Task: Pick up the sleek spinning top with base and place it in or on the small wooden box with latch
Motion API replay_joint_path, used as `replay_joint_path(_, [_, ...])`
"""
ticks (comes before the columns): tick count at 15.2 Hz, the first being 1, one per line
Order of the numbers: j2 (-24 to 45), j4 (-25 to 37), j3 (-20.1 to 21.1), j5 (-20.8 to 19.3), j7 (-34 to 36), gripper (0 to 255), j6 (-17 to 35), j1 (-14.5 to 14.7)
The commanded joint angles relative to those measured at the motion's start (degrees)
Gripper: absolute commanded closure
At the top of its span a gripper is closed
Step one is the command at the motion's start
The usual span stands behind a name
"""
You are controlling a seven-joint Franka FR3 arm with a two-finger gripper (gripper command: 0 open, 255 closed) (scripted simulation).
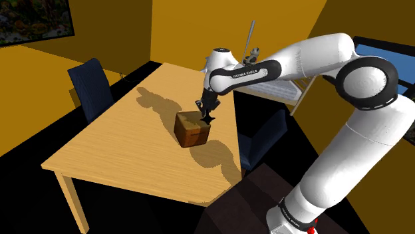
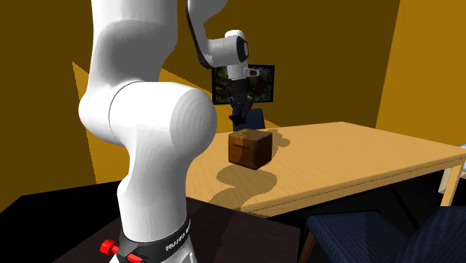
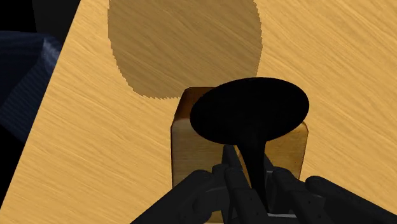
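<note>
A black spinning top point(image 3: 249, 111), a wide flat disc on a thin stem, is clasped by its stem between my gripper's point(image 3: 254, 191) fingers. It hangs just above the small brown wooden box point(image 3: 184, 143), whose lid is down. In the shoulder view the gripper point(image 1: 206, 112) points down over the box's point(image 1: 193, 129) top near its far right corner, with the top point(image 1: 209, 117) dark at its tip. The second exterior view has the gripper point(image 2: 239, 116) right over the box point(image 2: 249, 148). Whether the top touches the lid I cannot tell.
The box stands near the middle of a light wooden table point(image 1: 120, 146). A dark blue chair point(image 1: 90, 83) sits at the far side, another point(image 1: 263, 136) by the near right edge. A white desk point(image 1: 282, 90) is behind the arm. A framed picture point(image 2: 263, 82) hangs on the wall.
</note>
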Motion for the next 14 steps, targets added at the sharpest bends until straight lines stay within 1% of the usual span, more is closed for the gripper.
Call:
replay_joint_path(1, [4.2, 5.3, -0.4, -0.9, -0.5, 255, -1.1, -0.3])
replay_joint_path(5, [12.4, 16.3, -1.4, -2.1, -2.0, 255, -4.0, -0.7])
replay_joint_path(6, [15.5, 20.6, -1.7, -2.5, -2.5, 255, -5.2, -0.8])
replay_joint_path(14, [18.0, 17.9, -2.1, -3.5, -1.5, 255, -0.1, -0.6])
